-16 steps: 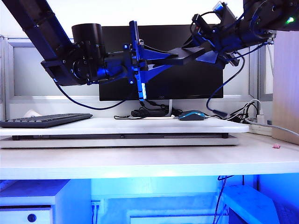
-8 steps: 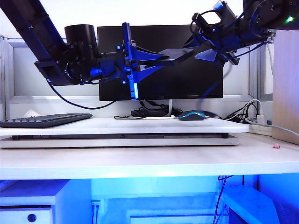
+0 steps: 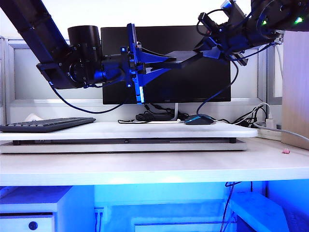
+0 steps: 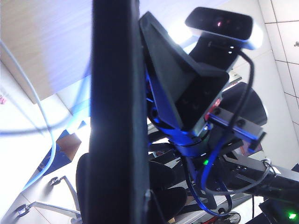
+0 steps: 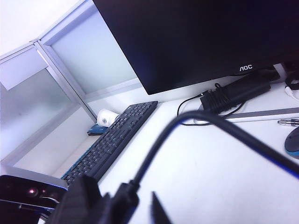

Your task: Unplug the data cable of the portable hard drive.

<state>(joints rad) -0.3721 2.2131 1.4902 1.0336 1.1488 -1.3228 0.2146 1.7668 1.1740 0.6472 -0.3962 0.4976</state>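
Observation:
High above the desk, my left gripper [image 3: 166, 58] is shut on the portable hard drive [image 3: 186, 54], a flat black box. In the left wrist view the drive [image 4: 117, 116] is a broad dark bar, with the right arm's black finger [image 4: 187, 88] beside it. My right gripper [image 3: 205, 50] meets it from the right. The data cable [image 5: 201, 119] arcs over the desk and ends in a plug [image 5: 122, 193] between the jaws of the right gripper [image 5: 138, 205]. The jaws stand narrow, and a sliver of desk shows between the plug and one fingertip [image 5: 156, 207]. Blur hides any contact.
Behind the grippers stands a black monitor [image 3: 193, 82]. On the white board below lie a keyboard [image 3: 48, 124], a mouse [image 3: 199, 119] and a black cable bundle [image 5: 233, 93]. White cords and a power strip [image 3: 265, 128] sit at the right, beside a wooden panel [image 3: 295, 87].
My right gripper's jaws have narrowed around the plug. The left arm with the drive has shifted slightly left. The hanging cable has swung left.

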